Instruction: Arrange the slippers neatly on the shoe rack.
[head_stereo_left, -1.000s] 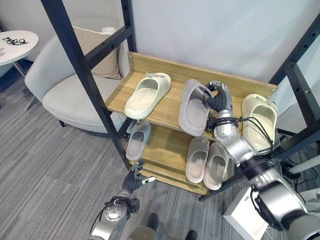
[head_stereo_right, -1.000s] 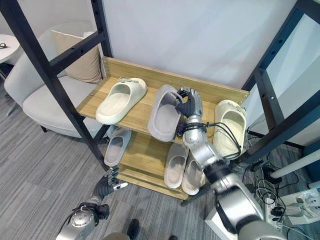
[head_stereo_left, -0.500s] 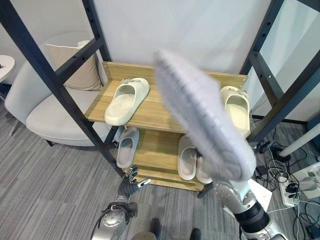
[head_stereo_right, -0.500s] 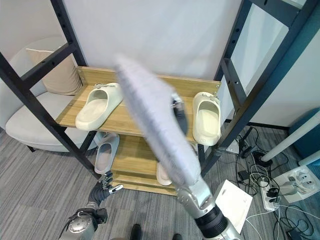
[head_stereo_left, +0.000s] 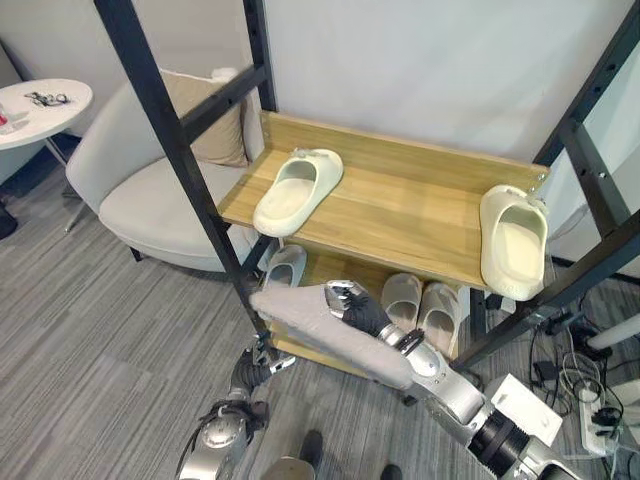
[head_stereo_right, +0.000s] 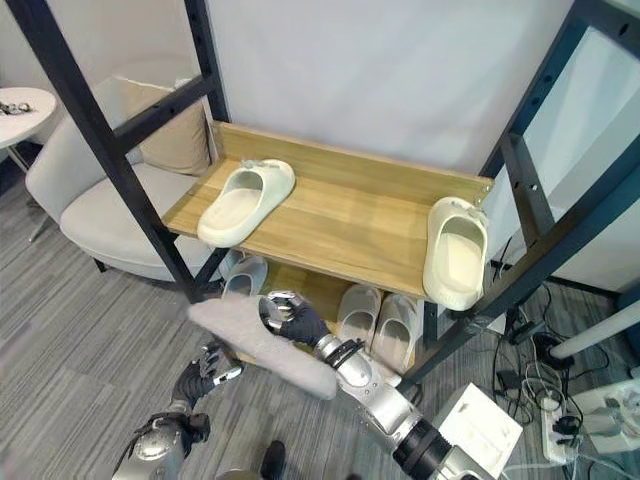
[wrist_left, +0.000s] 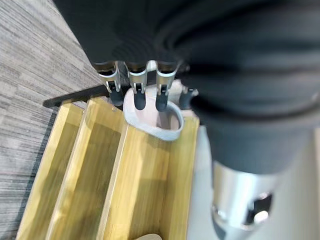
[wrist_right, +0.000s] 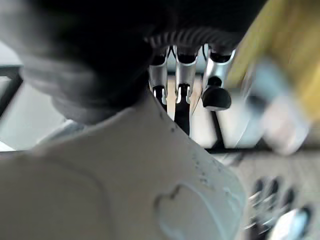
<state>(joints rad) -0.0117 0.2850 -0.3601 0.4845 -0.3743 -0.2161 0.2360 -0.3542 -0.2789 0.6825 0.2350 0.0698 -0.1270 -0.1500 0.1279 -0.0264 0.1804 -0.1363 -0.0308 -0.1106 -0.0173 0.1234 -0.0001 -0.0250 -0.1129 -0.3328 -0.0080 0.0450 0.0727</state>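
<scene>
Gripping a grey slipper (head_stereo_left: 330, 332) with fingers curled over its edge, the right hand (head_stereo_left: 362, 312) low in the middle of the left eye view, in front of the shoe rack's (head_stereo_left: 400, 215) lower shelf; side turned to the camera, slipper stretched from centre toward the lower right, held clear of the floor. In the right wrist view, dark-tipped fingers (wrist_right: 182, 75) bent down onto the slipper's pale surface. Lower left of the same view, the left hand (head_stereo_left: 252, 367) just above the grey carpet floor (head_stereo_left: 90, 350), fingers relaxed and spread, holding nothing; in its own wrist view, straight fingers (wrist_left: 137, 87) pointing toward a grey slipper on the wooden slats. On the rack's upper shelf, a cream slipper (head_stereo_left: 298, 190) at the left end, angled, heel toward the front edge, and a second cream slipper (head_stereo_left: 514, 242) at the far right end, overhanging the front edge; wide bare wood between them. On the lower shelf, a grey slipper (head_stereo_left: 285, 268) at the left beside the black frame post (head_stereo_left: 185, 165), and a pale pair (head_stereo_left: 420, 303) side by side at the right, just behind the right arm. Upper left, a light armchair (head_stereo_left: 140, 190) with a beige cushion (head_stereo_left: 205, 125), and a small round white table (head_stereo_left: 40, 100) at the frame's edge.
</scene>
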